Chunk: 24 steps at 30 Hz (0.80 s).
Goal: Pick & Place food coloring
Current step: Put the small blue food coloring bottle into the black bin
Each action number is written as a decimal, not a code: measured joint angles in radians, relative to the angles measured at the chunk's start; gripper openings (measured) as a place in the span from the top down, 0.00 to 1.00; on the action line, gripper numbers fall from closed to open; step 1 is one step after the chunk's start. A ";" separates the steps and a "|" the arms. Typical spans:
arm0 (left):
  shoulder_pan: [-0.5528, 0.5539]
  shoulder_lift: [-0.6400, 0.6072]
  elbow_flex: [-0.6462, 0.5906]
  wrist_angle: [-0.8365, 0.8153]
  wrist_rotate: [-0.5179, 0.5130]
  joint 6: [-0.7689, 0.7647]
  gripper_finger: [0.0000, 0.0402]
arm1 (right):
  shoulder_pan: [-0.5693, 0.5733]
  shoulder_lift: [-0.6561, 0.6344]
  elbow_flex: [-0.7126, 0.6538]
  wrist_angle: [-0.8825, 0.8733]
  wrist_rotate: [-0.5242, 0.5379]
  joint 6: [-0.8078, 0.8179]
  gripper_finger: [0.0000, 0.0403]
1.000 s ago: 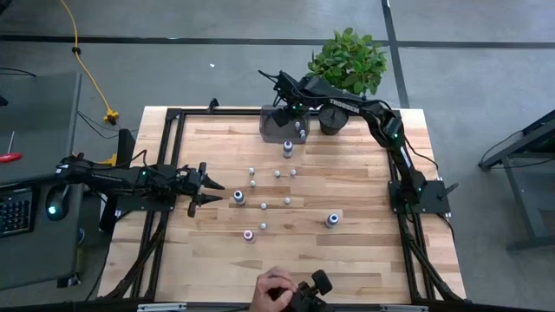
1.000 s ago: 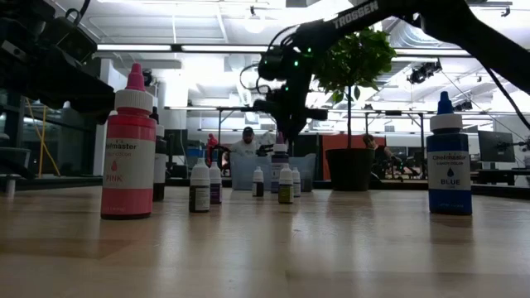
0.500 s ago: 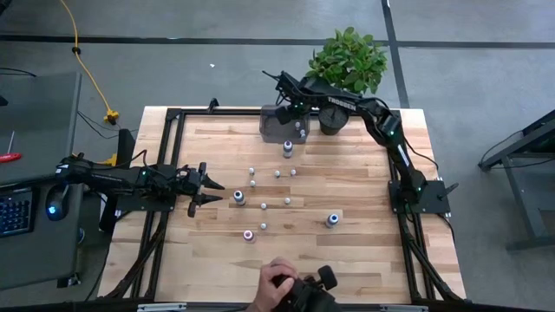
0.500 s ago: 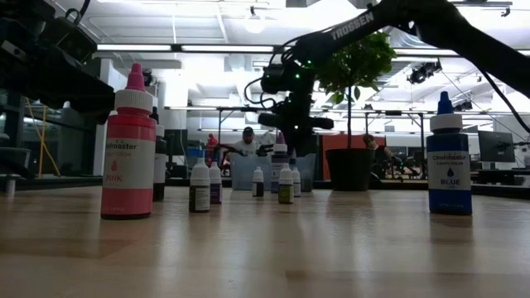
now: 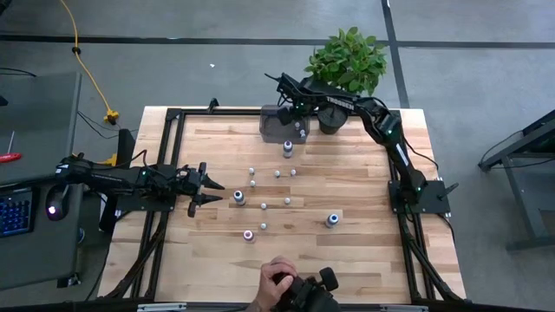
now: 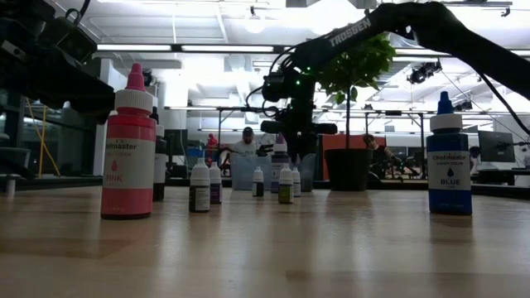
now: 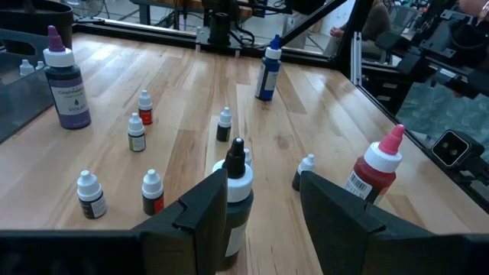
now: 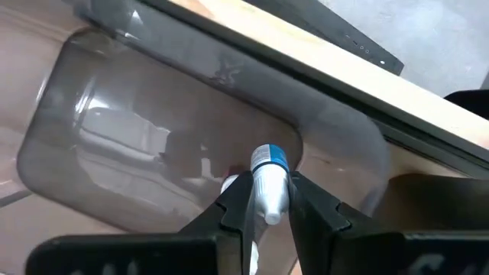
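Note:
Food coloring bottles stand on their bases across the wooden table: several tiny white-capped ones (image 5: 264,206), plus larger purple (image 5: 288,147), blue (image 5: 331,220), pink (image 5: 249,235) and black-capped (image 5: 238,198) ones. My right gripper (image 8: 269,180) hovers over the grey tray (image 5: 270,126) at the far edge, shut on a tiny blue-banded bottle (image 8: 269,160). A few bottles (image 5: 300,131) lie in the tray. My left gripper (image 7: 263,195) is open and low at the table's left. The black-capped bottle (image 7: 237,191) stands just ahead of its fingers, apart from them in the high view. My right gripper pinches the tiny bottle between its two fingers (image 8: 240,197) by its white part (image 8: 271,200). The blue-banded end (image 8: 270,158) sticks out past the fingertips toward the tray. The fingers come from above. The bottle is lifted clear over the tray's inside.
A potted green plant (image 5: 347,59) stands by the tray at the far edge, under my right arm. A person's hand (image 5: 276,286) holds a dark device at the near edge. Bare wood lies along the table's near side and far-left corner.
My right gripper, still shut on the tiny bottle, has drifted a little toward the table's right over the tray and sunk slightly. The person's hand at the near edge has shifted.

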 joint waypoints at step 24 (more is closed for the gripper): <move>0.000 0.000 0.000 0.000 0.000 0.000 0.59 | 0.001 0.002 0.000 -0.050 0.015 0.011 0.84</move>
